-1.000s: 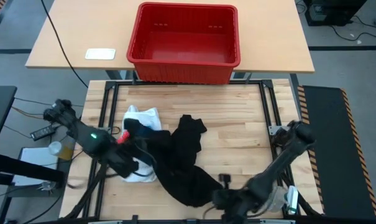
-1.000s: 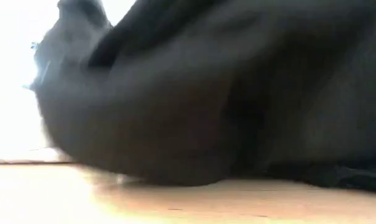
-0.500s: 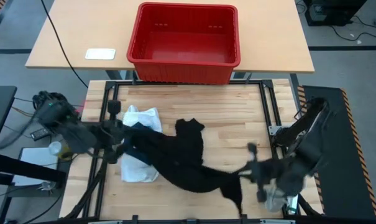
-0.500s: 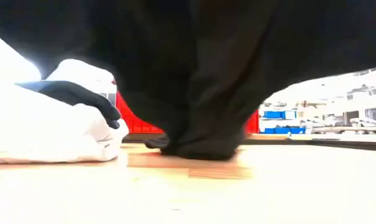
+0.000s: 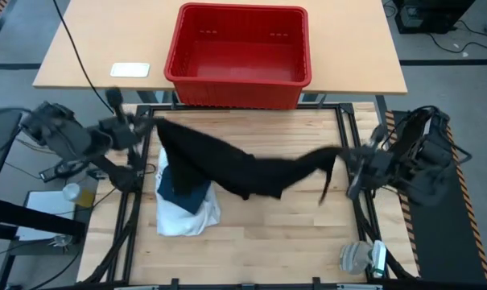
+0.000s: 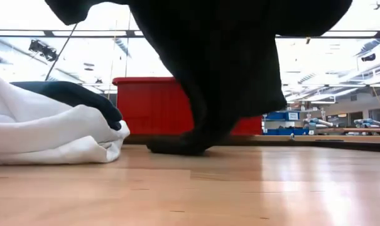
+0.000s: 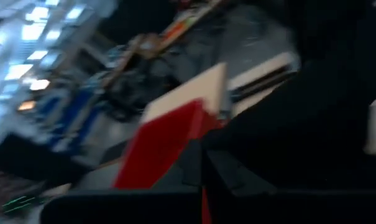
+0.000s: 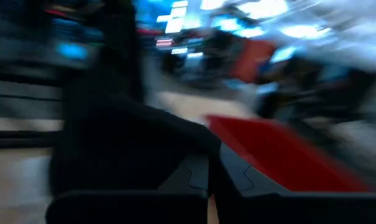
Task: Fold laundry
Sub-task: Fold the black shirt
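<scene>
A large black garment (image 5: pixel 243 171) is spread in the air between my two grippers and sags in the middle. In the low view its lowest fold (image 6: pixel 177 145) touches the table. My left gripper (image 5: pixel 144 127) is shut on its left end, near the table's far left corner. My right gripper (image 5: pixel 349 159) is shut on its right end, near the right edge. A white shirt (image 5: pixel 188 217) lies crumpled on the table at the left, with a dark blue piece (image 5: pixel 181 189) on top of it. My left gripper pinches the black garment's left end (image 5: pixel 159 126), coming level from the table's left; blur hides how many layers. The cloth runs down and rightward from the fingers. My right gripper pinches the garment's right end (image 5: pixel 333 154), coming level from the table's right. A narrow strip (image 5: pixel 323 189) hangs below the hold.
A red plastic crate (image 5: pixel 239 80) stands on the lighter table beyond the far edge, with a small white item (image 5: pixel 130 70) to its left. Black frame rails (image 5: pixel 345 129) run along the table's sides. Bare wood (image 5: pixel 283 234) lies toward the near right.
Both grippers have risen from the near side and swung toward the far edge, the left one leftward, the right one toward the right edge. The black garment has come off the heap and the white shirt and been spread out between them, its low fold still on the table.
</scene>
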